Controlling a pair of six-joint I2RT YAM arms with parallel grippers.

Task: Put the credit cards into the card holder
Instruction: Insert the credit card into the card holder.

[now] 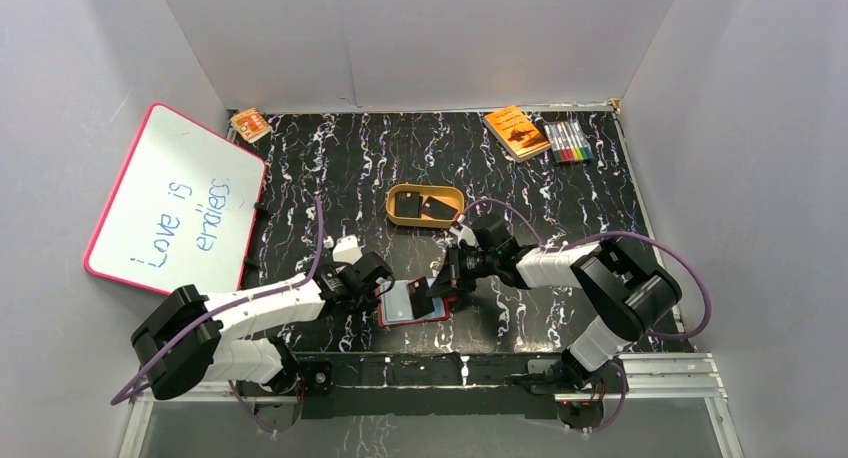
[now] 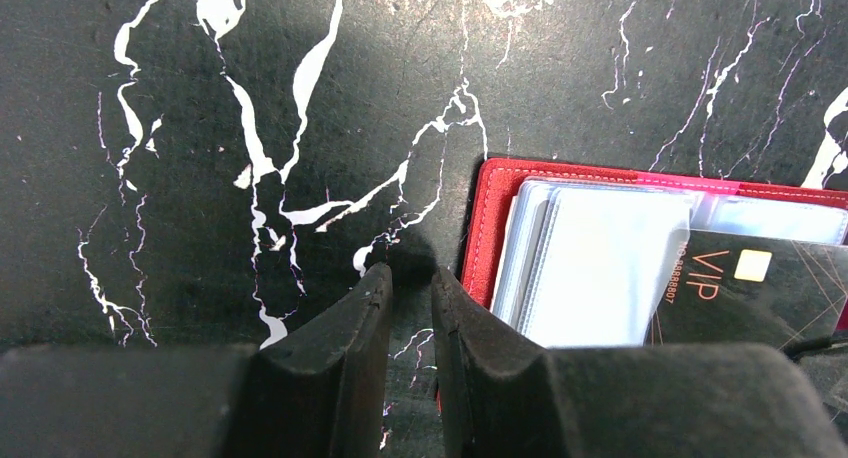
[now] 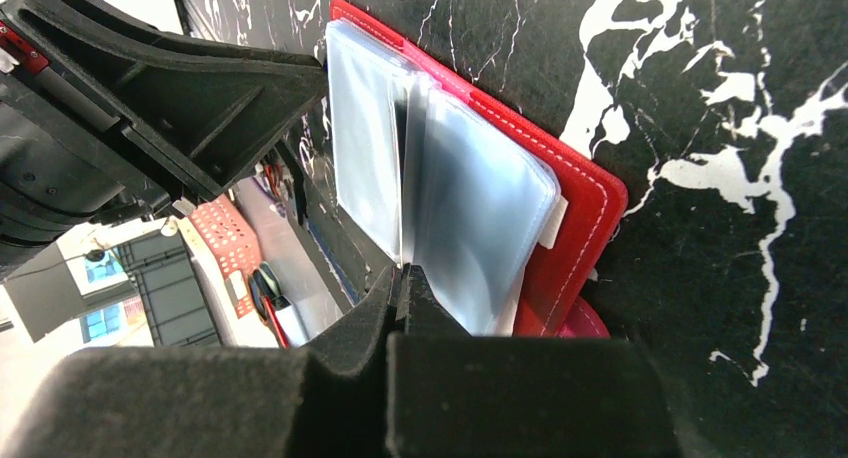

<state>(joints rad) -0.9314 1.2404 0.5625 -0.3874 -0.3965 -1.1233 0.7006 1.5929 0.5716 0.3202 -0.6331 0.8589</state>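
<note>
The red card holder point(image 1: 403, 306) lies open near the table's front edge, its grey-blue clear pockets facing up. My right gripper point(image 1: 447, 283) is shut on a black credit card point(image 1: 424, 302) and holds it at the pockets. The left wrist view shows this card's "VIP" face point(image 2: 750, 298) over the holder's right side. My left gripper point(image 1: 385, 290) sits at the holder's left edge point(image 2: 485, 218). Its jaws point(image 2: 410, 273) stand narrowly apart with only table between them, and the right finger rests on the red rim. In the right wrist view the fingertips point(image 3: 405, 270) meet between two pocket sheets of the holder point(image 3: 580, 218).
A tan oval dish point(image 1: 396, 193) behind the holder contains two more black cards point(image 1: 425, 208). A pink-framed whiteboard point(image 1: 175, 203) leans at the left. An orange booklet point(image 1: 515, 130) and a marker pack point(image 1: 567, 140) lie at the back right, and a small orange box point(image 1: 250, 125) at the back left.
</note>
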